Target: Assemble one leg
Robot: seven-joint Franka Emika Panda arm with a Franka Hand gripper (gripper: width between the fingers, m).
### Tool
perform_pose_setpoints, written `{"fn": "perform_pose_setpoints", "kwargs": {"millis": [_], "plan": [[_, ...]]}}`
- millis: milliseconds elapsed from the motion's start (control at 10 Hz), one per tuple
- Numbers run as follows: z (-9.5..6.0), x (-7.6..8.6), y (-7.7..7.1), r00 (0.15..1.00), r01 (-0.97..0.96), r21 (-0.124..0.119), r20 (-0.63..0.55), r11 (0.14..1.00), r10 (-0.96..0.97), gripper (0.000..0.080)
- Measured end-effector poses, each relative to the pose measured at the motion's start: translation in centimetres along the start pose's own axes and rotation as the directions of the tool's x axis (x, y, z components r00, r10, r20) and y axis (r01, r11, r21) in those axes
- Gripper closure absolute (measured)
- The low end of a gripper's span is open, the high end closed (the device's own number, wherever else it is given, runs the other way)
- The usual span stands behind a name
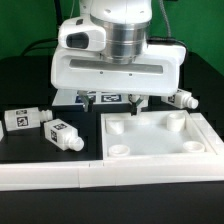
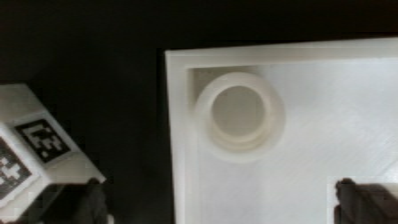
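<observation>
Four white legs with square tags lie on the black table in the exterior view: two at the exterior view's left [image 1: 20, 121] [image 1: 62, 133] and two at the right [image 1: 180, 100]. My gripper [image 1: 113, 101] hangs open and empty above the left edge of the large white square panel [image 1: 160, 140]. In the wrist view the gripper [image 2: 217, 205] is open, with dark fingertips [image 2: 80, 200] on either side of the panel's edge. A round corner hole [image 2: 240, 112] of the panel [image 2: 320, 90] shows there, and one tagged leg [image 2: 32, 150] lies beside the panel.
A long white strip [image 1: 40, 175] runs along the table's front edge, against the panel's near side. The marker board [image 1: 105, 98] with tags lies behind the gripper, partly hidden by it. The arm's white body fills the upper middle of the exterior view.
</observation>
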State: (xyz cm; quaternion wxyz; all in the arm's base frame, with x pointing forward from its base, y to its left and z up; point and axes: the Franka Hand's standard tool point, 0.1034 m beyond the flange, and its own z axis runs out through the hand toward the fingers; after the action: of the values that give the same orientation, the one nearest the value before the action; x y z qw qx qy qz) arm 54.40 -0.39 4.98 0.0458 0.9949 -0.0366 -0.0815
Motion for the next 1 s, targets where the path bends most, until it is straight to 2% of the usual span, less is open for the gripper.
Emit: {"fn": "perform_pose_setpoints", "kwargs": {"millis": [100,300,400,500,900,1000], "plan": [[0.0,-0.5,-0.4,0.999,-0.028,0.016,0.018,0.999,0.028,0.0151],[-0.1,-3.0,-2.2,0.997,-0.054,0.055,0.049,0.997,0.051,0.0151],[-0.4,-3.9,-3.1,0.997,-0.05,0.059,0.056,0.997,0.047,0.0151],[-0.5,-4.1,-3.5,0.997,-0.049,0.058,0.062,0.997,0.045,0.0151],[-0.3,-4.1,-3.4,0.997,-0.044,0.057,0.062,0.997,0.041,0.0151],[-0.4,-4.3,-4.1,0.999,-0.026,0.06,0.044,0.998,0.023,0.0151]]}}
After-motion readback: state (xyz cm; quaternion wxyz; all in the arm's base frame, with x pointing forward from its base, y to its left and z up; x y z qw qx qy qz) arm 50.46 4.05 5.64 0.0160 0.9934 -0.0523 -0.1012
